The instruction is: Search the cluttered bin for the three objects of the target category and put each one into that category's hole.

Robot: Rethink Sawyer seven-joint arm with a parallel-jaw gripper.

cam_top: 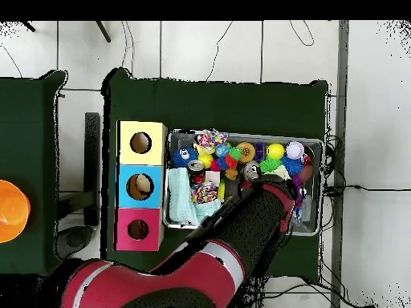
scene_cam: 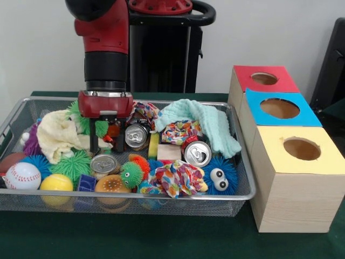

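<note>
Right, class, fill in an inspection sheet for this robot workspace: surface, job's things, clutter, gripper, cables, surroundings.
Surface: table under dark green cloth.
Job's things: wire-mesh bin heaped with items; red-topped box's hole at the far end of a three-box row, beside blue and yellow tops.
Clutter: drink cans, spiky balls, baseball, mint towel, yellow cloth, patterned cloths, toy burger.
Gripper: gripper lowered into the bin's left part, among cloth and green spiky balls; open.
Cables: several trail across the tiled floor in the overhead view.
Surroundings: second green table, orange object at the edge.
</note>
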